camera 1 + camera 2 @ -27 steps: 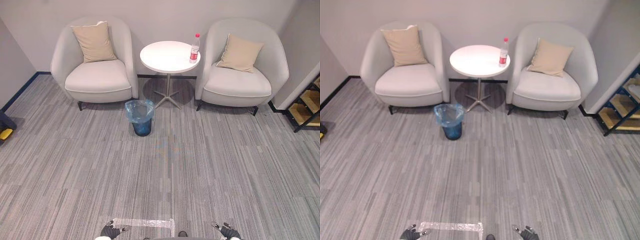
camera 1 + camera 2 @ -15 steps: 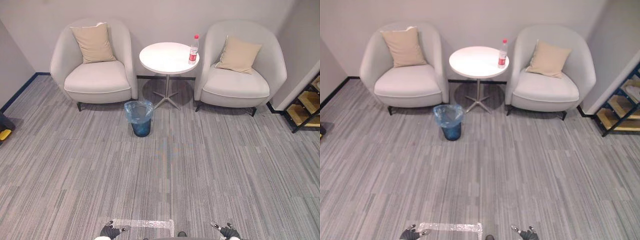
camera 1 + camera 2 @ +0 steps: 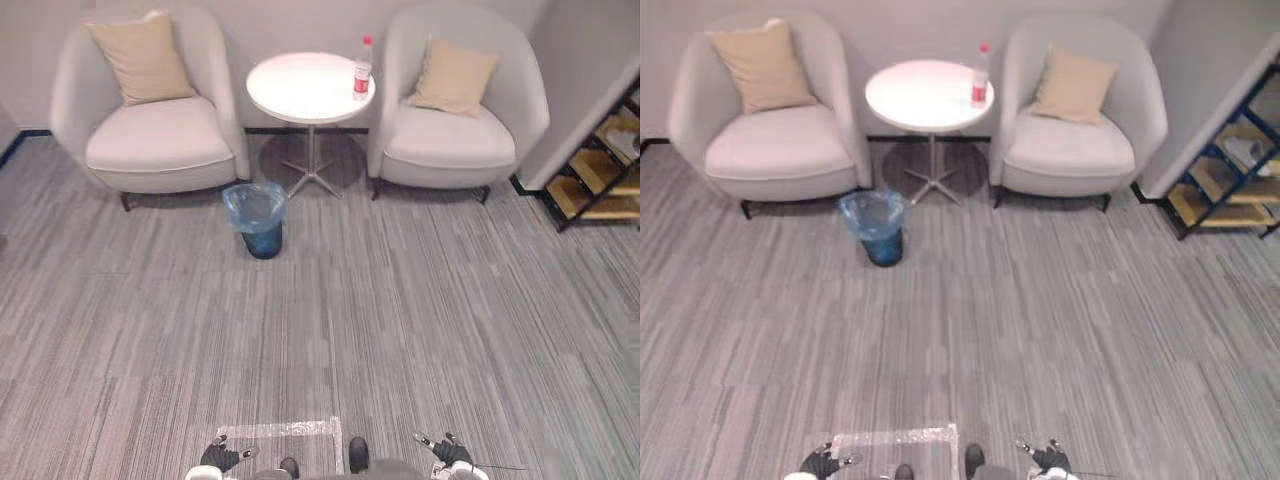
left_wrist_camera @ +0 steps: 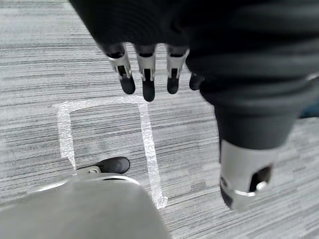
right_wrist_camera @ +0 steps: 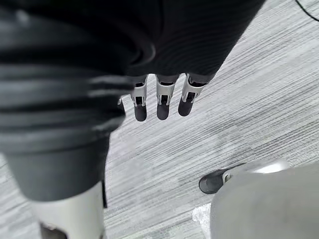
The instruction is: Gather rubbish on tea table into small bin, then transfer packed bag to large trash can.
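A clear plastic bottle [image 3: 362, 68] with a red cap and label stands upright at the right edge of the round white tea table [image 3: 300, 88], far ahead between two armchairs. A small dark bin [image 3: 257, 213] lined with a blue bag sits on the carpet in front of the table, slightly left. My left hand [image 3: 222, 456] and right hand [image 3: 450, 453] hang low at the bottom of the view, far from the table. Both are open, with straight fingers [image 4: 145, 74] and fingers [image 5: 160, 102] over the carpet, holding nothing.
Two pale armchairs, the left armchair [image 3: 140, 120] and the right armchair [image 3: 450, 115], each with a beige cushion, flank the table against the wall. A wooden shelf [image 3: 595, 170] with a dark frame stands at the right. A taped rectangle [image 3: 280, 432] marks the grey carpet near me.
The whole picture has shifted left and up, so the camera has moved. The bottle, table and bin keep their places relative to each other. Both hands still hang open.
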{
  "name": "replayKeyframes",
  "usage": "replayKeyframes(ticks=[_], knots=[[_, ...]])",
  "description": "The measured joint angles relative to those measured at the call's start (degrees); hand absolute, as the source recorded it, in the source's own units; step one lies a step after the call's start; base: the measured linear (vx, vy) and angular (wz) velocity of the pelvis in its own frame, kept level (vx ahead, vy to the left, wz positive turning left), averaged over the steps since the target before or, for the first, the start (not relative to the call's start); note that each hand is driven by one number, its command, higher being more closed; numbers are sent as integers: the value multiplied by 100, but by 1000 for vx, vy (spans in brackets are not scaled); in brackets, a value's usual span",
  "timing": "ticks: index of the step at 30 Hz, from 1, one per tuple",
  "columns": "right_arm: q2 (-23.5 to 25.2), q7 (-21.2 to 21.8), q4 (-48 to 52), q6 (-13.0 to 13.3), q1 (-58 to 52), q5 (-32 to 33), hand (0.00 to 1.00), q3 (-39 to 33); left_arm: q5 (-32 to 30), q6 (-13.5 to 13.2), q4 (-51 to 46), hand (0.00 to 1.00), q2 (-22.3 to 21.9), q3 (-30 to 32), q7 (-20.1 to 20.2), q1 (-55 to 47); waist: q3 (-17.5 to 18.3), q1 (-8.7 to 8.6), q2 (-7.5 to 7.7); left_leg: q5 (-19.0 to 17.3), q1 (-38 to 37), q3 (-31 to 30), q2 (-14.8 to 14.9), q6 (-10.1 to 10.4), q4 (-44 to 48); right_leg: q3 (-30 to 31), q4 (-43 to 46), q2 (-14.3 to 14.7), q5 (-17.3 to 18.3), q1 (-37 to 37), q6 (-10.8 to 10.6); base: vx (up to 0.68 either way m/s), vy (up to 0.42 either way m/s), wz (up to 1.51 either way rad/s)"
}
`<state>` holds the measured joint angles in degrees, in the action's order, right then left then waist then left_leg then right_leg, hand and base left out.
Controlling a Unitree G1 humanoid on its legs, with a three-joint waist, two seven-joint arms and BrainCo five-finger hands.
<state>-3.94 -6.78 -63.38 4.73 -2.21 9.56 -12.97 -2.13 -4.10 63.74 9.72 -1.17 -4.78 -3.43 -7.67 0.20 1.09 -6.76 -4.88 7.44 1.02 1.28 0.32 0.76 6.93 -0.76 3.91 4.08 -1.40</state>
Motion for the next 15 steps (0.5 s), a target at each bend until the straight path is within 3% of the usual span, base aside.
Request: replayKeyframes(ticks=[3,8,10,11,13,14,15], knots=[[-2,1,38,1,-5,-4,0,-14,8,-1,-6,0,-5,2,2,65,-24,-6,-15,-132,86,6,58,47,207,-320,256,-63,181,107,26,9,-42,1],[-9,-4,147,29,-15,9,0,-33,7,0,-7,0,-51,24,5,150,-65,-20,-97,-489,180,130,327,338,623,-553,733,55,607,283,184,97,-107,-7],[9,-11,202,58,-9,49,0,-31,9,2,-19,0,-75,180,12,213,-132,-52,-85,-619,477,274,457,472,1422,-567,849,81,755,274,261,127,-150,2],[23,-16,204,56,-15,57,0,-34,15,3,-161,0,-133,324,8,252,-186,-34,-47,-621,797,404,573,473,2329,-537,868,85,773,161,273,171,-192,-13],[46,-66,344,56,-53,71,0,-30,94,-19,-450,0,-337,629,-5,227,-308,30,-182,-546,1405,475,923,466,4026,-449,883,175,800,-190,327,235,-153,-35],[47,-84,402,55,-75,74,0,-27,127,-26,-515,0,-410,678,-6,215,-336,24,-156,-623,1508,483,963,411,4329,-384,877,181,862,-267,431,228,-57,-43],[54,-107,505,59,-89,178,0,-28,183,-40,-604,0,-585,682,-6,230,-379,30,-241,-756,1707,460,1047,499,4640,-296,856,185,922,-446,518,237,-18,-42]])
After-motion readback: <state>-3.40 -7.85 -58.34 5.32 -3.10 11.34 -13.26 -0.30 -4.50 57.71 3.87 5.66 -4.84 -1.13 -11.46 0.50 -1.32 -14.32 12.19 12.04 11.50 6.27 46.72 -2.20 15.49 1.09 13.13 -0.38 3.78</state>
